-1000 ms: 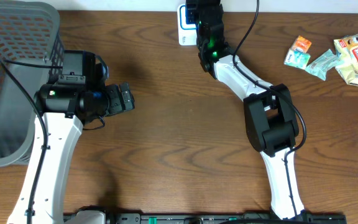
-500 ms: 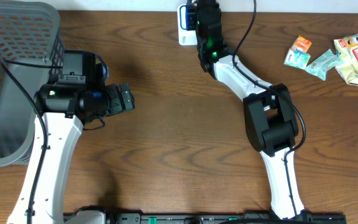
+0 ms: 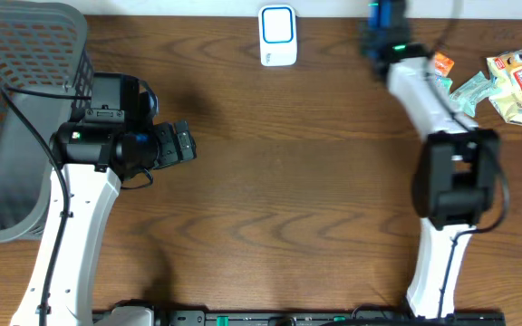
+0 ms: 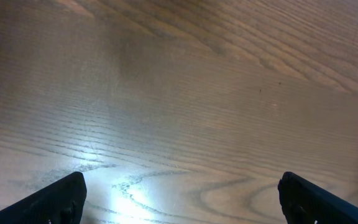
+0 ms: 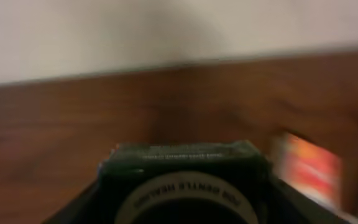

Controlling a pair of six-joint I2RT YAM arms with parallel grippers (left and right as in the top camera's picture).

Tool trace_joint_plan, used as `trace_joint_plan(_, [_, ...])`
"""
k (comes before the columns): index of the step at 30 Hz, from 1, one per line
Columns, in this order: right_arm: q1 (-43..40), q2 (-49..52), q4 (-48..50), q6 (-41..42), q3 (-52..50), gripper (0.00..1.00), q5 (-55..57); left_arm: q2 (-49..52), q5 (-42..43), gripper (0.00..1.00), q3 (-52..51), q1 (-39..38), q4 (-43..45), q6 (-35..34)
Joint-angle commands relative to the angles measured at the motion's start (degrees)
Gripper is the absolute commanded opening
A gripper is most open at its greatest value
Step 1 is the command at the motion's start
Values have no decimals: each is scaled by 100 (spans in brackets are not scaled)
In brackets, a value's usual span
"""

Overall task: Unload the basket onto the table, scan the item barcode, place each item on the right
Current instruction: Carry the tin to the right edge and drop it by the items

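Wood counter (image 3: 270,190) | scanner (image 3: 278,34) far edge | right claw (image 3: 383,20) grasping tin (image 5: 185,160) marked "FOR GENTLE…" | left claw (image 4: 179,199) released | packets (image 3: 492,81) far-right corner

Dark wood desk (image 3: 279,181): grey mesh basket (image 3: 25,36) on the left edge, white scanner (image 3: 278,34) at the back, snack packets (image 3: 492,86) far right.
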Motion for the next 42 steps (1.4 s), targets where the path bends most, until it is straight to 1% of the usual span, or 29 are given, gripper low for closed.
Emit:
trace_joint_plan(1, [-490,-85,-619,35,-9,77,74,0,-35,98,20,31,-15,55])
trace_joint_plan(2, [-667,-74,-837,35,-9,88,59,0,-35,98,20,31,-15,55])
trace_joint_plan(4, [-914,-70,-1121,35,-9,99,-48,0,-35,98,20,31,-15,55])
trace_joint_plan(9, [-1200,-68,-1639,37,-9,99,-909,0,-35,98,20,31,-15,55])
trace_joint_plan(14, [-1198,-68,-2330,37,-9,99,-2422,0,-35,98,20,31,-15,55])
trace_joint_plan(16, [-1196,-68,-2636,37,-9,99,-3327,0,-35,98,20,31,-15,55])
trace_joint_plan(17, [-1180,-68,-2741,37,-9,99,-3849,0,-35,98,20,31,-15,55])
trace_joint_plan(19, [-1145,-68,-2789,37,-9,99,-4356,0,-35,98,20,31,-15,55])
trace_joint_plan(23, [-957,-68,-2826,37,-9,99,-4485,0,-35,98,20,31,-15,55])
trace_joint_plan(26, [-745,-68,-2653,35,-9,98,-4398,0,-35,97,20,31,-15,55])
trace_joint_plan(28, [-577,-66,-2393,37,-9,82,-4116,0,-35,98,20,31,-15,55])
trace_joint_plan(30, [-422,-66,-2109,39,-9,57,-3759,0,-35,98,20,31,-15,55])
trace_joint_plan(32, [-302,-66,-1875,68,-9,38,-3447,0,-35,98,20,31,-15,55])
trace_joint_plan(33, [-236,-66,-1746,160,-9,30,-3206,0,-35,98,20,31,-15,55])
trace_joint_plan(35, [-111,-66,-1480,479,-9,17,-2559,0,-35,98,20,31,-15,57])
trace_joint_plan(38, [20,-35,-1069,1001,-9,1,-1589,0,-35,98,20,31,-15,55])
trace_joint_plan(40, [68,31,-758,1231,-9,1,-1180,0,-35,98,20,31,-15,55])
trace_joint_plan(42, [81,142,-378,1263,-9,1,-1093,0,-35,98,20,31,-15,55])
